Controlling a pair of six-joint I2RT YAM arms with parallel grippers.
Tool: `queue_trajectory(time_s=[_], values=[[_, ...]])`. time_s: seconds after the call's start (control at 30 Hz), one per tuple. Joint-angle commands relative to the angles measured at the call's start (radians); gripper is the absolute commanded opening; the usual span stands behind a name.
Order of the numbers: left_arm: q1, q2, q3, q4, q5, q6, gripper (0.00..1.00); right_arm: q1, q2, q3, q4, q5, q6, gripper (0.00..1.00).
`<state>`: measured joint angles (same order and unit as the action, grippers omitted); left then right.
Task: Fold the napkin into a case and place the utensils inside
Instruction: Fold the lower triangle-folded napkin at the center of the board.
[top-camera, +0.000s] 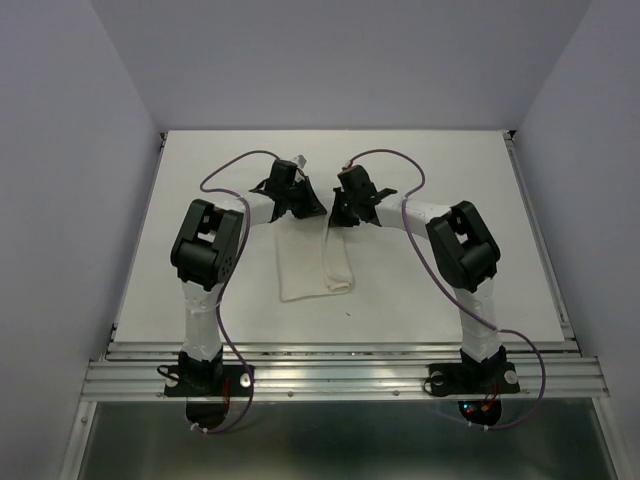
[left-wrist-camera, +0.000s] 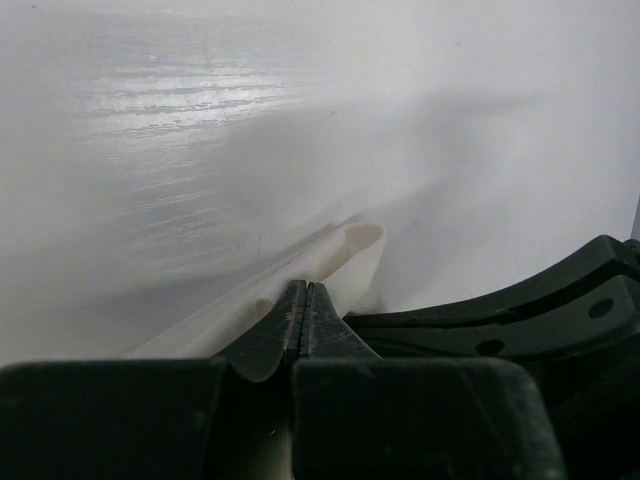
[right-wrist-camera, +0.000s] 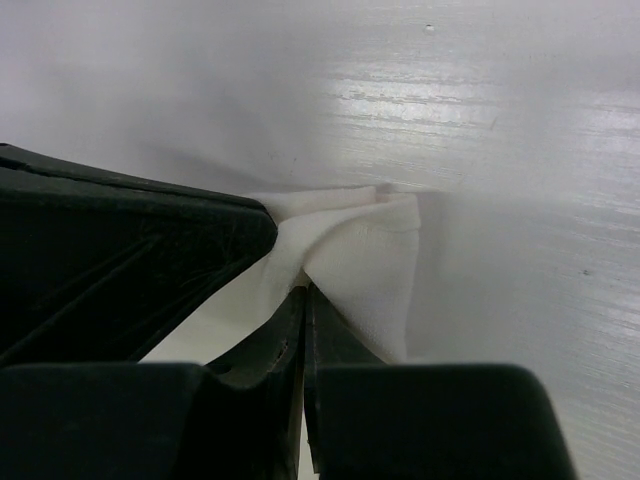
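Top external view: the napkin (top-camera: 312, 262) lies on the white tabletop (top-camera: 450, 165) about midway between its left and right edges, a pale, elongated folded shape running from the two grippers towards the near edge. A narrower doubled layer runs along its right side and ends in a rounded fold near the near end. Both arms reach inward from their bases at the near edge, and their heads meet over the far end of the cloth. The left gripper (top-camera: 303, 205) and the right gripper (top-camera: 340, 215) sit just beside each other there.

Left wrist view: the left gripper (left-wrist-camera: 305, 298) has its jaws pressed together, tips low over a raised folded edge of the napkin (left-wrist-camera: 352, 250). Whether cloth is caught between them cannot be told. Black parts of the other arm's gripper fill the lower right.

Right wrist view: the right gripper (right-wrist-camera: 305, 296) has its jaws pressed together on the napkin (right-wrist-camera: 365, 265), and the fabric puckers and gathers into creases at the tips. The other gripper's dark body lies close on the left, touching the cloth's edge
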<state>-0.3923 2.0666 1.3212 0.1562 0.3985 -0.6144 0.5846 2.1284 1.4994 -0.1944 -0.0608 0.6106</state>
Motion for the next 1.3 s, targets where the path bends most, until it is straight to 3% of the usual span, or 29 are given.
queue_trajectory(time_s=[0.0, 1.27], values=[[0.0, 0.01, 0.033, -0.001, -0.013, 0.007, 0.0, 0.011, -0.024, 0.045, 0.039, -0.002, 0.009, 0.04], [0.04, -0.089, -0.022, -0.04, -0.044, 0.048, 0.0, 0.029, 0.053, 0.139, 0.038, -0.01, 0.014, 0.04]])
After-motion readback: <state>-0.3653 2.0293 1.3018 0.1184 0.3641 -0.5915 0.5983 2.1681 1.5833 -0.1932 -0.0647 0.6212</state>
